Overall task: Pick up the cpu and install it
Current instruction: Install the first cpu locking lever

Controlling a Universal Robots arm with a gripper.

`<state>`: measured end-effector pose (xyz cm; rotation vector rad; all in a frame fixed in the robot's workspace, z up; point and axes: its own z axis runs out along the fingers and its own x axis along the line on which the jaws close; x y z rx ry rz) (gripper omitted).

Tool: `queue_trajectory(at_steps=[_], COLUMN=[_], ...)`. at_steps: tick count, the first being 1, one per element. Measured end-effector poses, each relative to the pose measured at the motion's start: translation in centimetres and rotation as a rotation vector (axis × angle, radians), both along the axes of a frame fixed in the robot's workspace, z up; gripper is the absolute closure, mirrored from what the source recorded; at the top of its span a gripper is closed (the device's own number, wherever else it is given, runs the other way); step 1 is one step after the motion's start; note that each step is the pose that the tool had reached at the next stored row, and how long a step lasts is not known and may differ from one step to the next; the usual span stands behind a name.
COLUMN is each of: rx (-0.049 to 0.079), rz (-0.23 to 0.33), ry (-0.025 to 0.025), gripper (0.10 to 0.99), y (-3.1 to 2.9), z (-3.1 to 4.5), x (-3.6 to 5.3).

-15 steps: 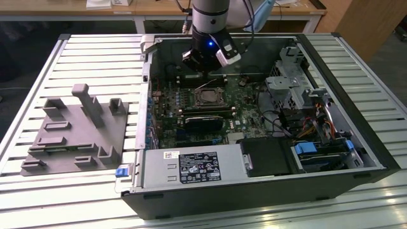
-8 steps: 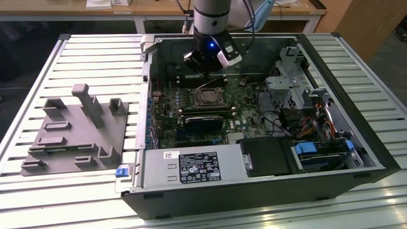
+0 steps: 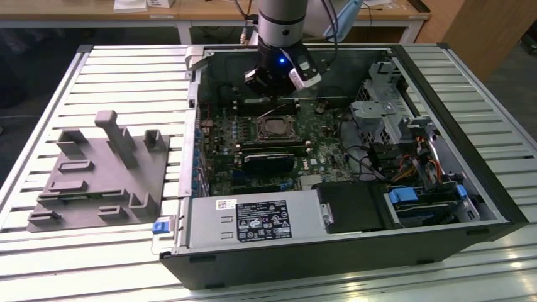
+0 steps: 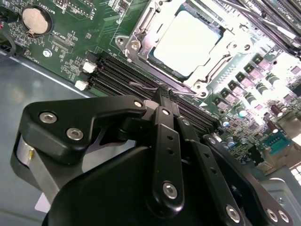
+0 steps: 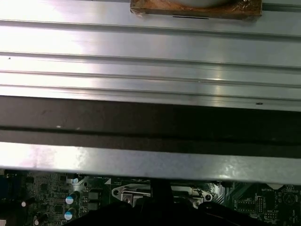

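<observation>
The open computer case (image 3: 470,189) lay on its side on the slatted aluminium table (image 3: 126,69). Inside it sat the green motherboard (image 3: 226,145), with a power supply (image 3: 251,221) along the near wall and a drive cage (image 3: 381,116) toward the exterior view's right. A grey fixture plate (image 3: 92,182) with upright blocks rested on the table, close beside the case on the exterior view's left.

On the motherboard, the socket frame (image 4: 141,33) held the cpu (image 4: 188,42): a flat square chip with a pale, silvery top plate and a darker rim, lying level inside the metal frame, beside the black memory slots (image 4: 122,75).

The gripper (image 4: 164,96) hung over the motherboard just beside the socket, its black fingers (image 4: 162,141) pressed together, nothing between them. A coin cell (image 4: 36,19) sat near the board's corner.
</observation>
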<state>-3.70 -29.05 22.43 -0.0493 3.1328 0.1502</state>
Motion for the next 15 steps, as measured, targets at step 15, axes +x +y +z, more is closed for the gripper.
queue_trajectory(at_steps=[15], rx=[0.0], rz=[0.0], ry=[0.0012], gripper=[0.98], y=[0.33], z=[-0.4], x=[0.81])
